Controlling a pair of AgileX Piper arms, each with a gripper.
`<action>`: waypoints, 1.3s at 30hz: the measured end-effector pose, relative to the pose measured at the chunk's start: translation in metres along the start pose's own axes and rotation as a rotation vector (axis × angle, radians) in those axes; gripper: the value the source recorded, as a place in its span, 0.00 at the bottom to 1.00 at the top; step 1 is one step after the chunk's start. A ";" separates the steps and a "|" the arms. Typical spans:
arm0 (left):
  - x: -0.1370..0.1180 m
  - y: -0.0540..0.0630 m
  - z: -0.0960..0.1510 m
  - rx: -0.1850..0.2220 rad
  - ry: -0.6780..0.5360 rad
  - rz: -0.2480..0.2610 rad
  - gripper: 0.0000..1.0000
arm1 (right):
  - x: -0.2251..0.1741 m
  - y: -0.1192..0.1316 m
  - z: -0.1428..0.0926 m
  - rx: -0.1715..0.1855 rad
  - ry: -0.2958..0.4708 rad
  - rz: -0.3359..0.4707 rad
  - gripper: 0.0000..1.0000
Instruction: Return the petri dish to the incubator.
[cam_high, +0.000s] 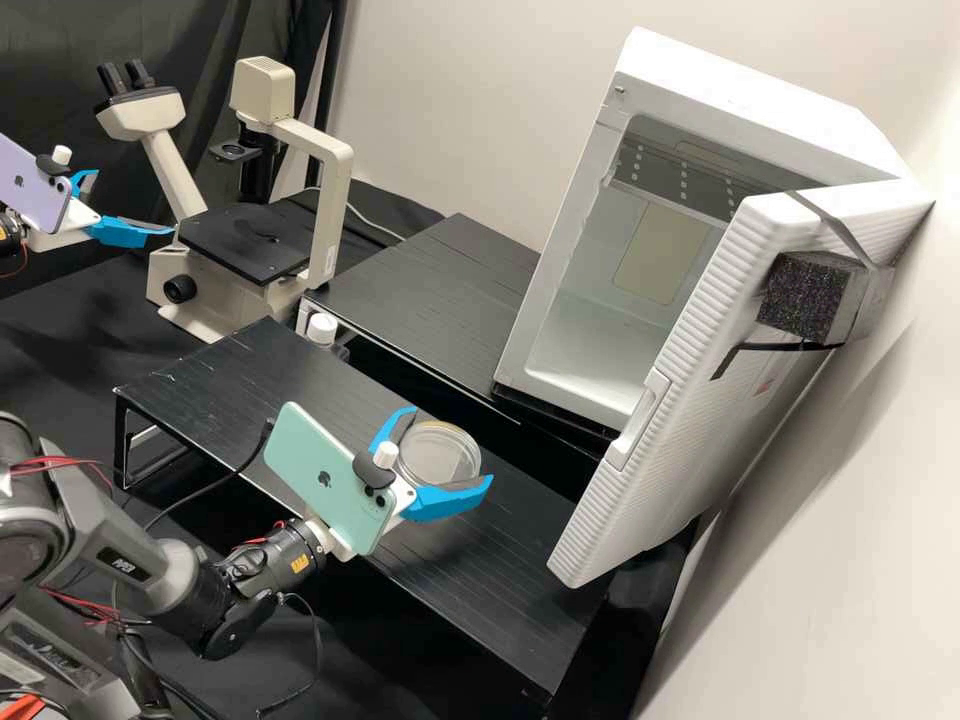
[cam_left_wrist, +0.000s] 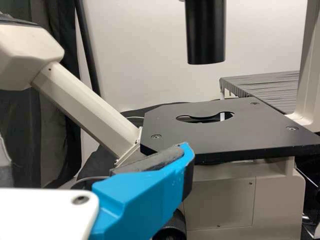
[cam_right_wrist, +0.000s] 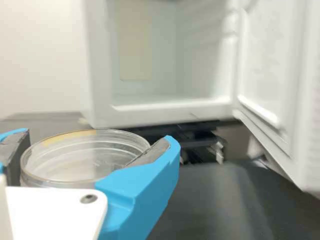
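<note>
The right tool (cam_high: 451, 446), two fingers (cam_right_wrist: 149, 192) parted, holds one petri dish (cam_high: 435, 457) near one incubator (cam_high: 605, 345); the left tool (cam_high: 133, 203) gapes empty.

High: above, slanting down | left wrist: close, facing microscope (cam_left_wrist: 230, 137) | right wrist: facing incubator (cam_right_wrist: 160, 114) | high shares both

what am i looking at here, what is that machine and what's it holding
It's a robot with two dark grey arms. The high view looks down over everything; each wrist view is taken from one arm's wrist. The right gripper holds a clear, round petri dish between its blue fingers, over a low black slatted stand. Beyond it, a white, box-shaped incubator has its door open. The left gripper is open and holds nothing, near a cream microscope.
</note>
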 end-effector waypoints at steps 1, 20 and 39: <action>0.000 0.000 0.000 0.000 0.000 0.000 1.00 | 0.000 0.000 0.002 0.005 -0.014 0.003 0.00; 0.000 0.000 0.000 0.000 0.000 0.000 1.00 | 0.081 0.015 0.028 0.032 -0.103 0.082 0.00; 0.000 0.000 0.000 0.000 0.000 0.000 1.00 | 0.189 0.025 0.013 -0.065 0.012 0.189 0.00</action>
